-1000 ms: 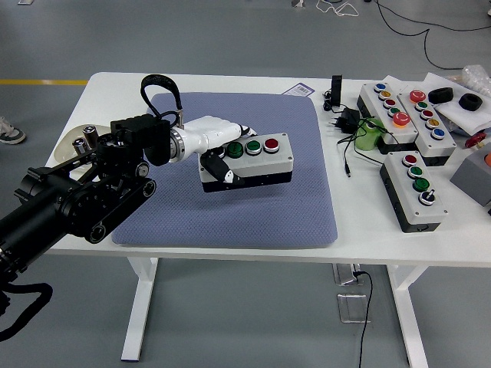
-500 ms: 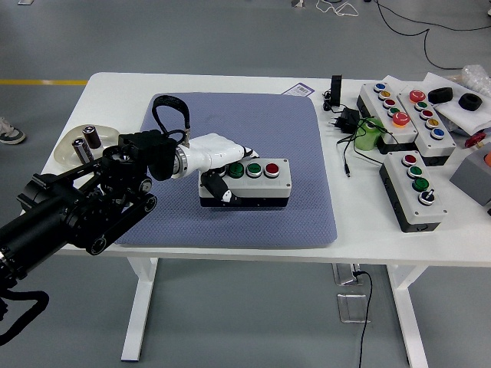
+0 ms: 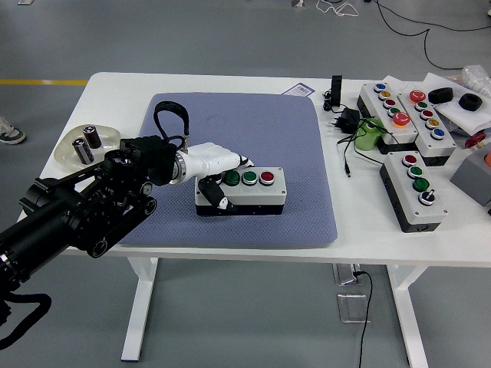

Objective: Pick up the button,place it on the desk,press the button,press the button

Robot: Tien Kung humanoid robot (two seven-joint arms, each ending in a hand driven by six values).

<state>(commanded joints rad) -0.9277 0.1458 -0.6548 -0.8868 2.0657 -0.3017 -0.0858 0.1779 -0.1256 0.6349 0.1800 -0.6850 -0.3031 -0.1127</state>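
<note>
**Grey button box at the mat, grasp not yet let go**

Grey and black, the button box [image 3: 242, 192] sits on or just above the blue mat [image 3: 253, 138], toward the near edge of the desk [image 3: 107, 88] and a little left of its middle. From this view I cannot tell whether its base is fully down. Its three visible buttons, two green and one red, face upward.

The step in hand looks like the set-down. To do it well, the box should come to rest flat, with no corner riding up, before the grip loosens. The fingers should then open slowly and draw off toward the left edge, so the box does not slide or twist with them. Leaving it square, buttons upward, keeps the coming presses straightforward.

The left robot hand [image 3: 217, 170] is closed around the left end of the box: its white fingers [image 3: 230, 159] lie over the top edge beside the leftmost green button, and a dark-tipped digit hooks down the near face. It holds only the box. The right arm is out of sight.

Other button boxes [image 3: 414, 188] lie well apart near the right edge, and a dish [image 3: 73, 157] sits near the left edge.
</note>
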